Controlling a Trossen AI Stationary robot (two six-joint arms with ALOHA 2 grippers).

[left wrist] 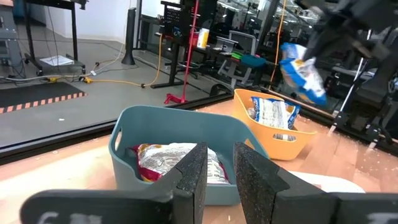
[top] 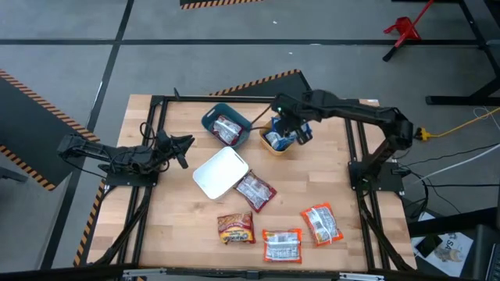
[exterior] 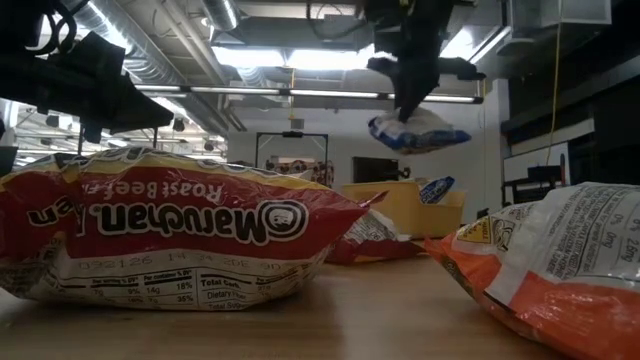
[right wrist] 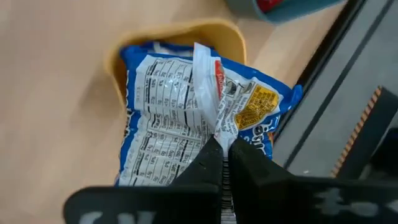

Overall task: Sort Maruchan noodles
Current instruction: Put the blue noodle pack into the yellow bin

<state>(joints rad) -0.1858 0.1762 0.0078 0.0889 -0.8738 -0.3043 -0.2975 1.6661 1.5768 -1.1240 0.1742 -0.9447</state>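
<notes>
My right gripper (top: 291,131) hangs over the orange bin (top: 269,146) at the table's far side, shut on a blue-and-white noodle packet (right wrist: 180,106), which also shows in the low view (exterior: 418,131). Another blue packet (left wrist: 272,113) lies inside that bin. The teal bin (top: 212,117) beside it holds a red packet (top: 227,129). Several more packets lie flat on the table: a dark red one (top: 255,191), a brown-and-yellow one (top: 236,228) and two orange-red ones (top: 282,244) (top: 322,223). My left gripper (top: 186,145) waits open near the table's left edge, pointing at the teal bin. My right gripper pinches the blue packet's back seam fin (right wrist: 219,127) between its two fingertips, coming from above and pointing down. The packet is lifted clear and hangs tilted below the fingers (exterior: 405,100), above the orange bin.
A white bin (top: 221,172) lies on the middle of the table, between the teal bin and the loose packets. Dark frame rails (top: 355,148) run along the table's left and right sides. Bare wood shows at the near left.
</notes>
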